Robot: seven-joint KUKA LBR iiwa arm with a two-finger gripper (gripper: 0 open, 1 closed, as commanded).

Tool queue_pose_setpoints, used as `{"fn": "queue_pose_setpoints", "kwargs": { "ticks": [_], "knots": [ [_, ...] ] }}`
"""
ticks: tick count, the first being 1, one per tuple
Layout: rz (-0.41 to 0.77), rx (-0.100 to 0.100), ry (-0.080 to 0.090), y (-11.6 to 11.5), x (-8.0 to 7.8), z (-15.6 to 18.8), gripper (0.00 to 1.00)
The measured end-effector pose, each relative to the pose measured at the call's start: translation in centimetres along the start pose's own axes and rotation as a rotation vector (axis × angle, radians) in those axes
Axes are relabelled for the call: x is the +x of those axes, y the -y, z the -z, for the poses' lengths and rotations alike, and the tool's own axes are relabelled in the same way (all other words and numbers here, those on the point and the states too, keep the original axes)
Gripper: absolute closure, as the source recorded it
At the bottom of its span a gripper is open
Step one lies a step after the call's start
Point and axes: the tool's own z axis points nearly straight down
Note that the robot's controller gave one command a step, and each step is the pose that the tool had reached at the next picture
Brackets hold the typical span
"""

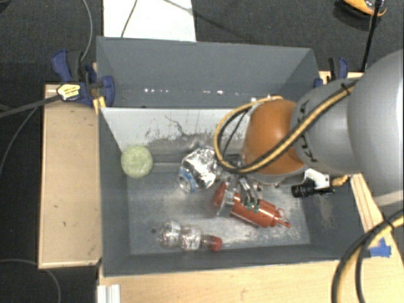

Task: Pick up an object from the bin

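Note:
My gripper (242, 192) hangs below the orange wrist cover, low in the right middle of the bin. It is right over the left end of a red bottle (260, 214) that lies on its side, pointing to the lower right. A crumpled silver foil-like can (197, 168) lies just to the gripper's left, close to it. The gripper's lower part blends into the red bottle's end, so whether it touches the bottle is unclear.
A pale green ball (137, 161) rests at the bin's left side. A crushed clear plastic bottle with a red cap (187, 238) lies along the front wall. The arm and its cables cover the bin's right part.

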Motion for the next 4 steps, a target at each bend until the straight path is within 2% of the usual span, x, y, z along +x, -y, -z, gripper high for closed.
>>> {"fn": "queue_pose_setpoints", "kwargs": {
  "ticks": [4],
  "knots": [
    [-0.001, -0.001, 0.002, 0.0, -0.1, 6.4, 1.00]
  ]
}}
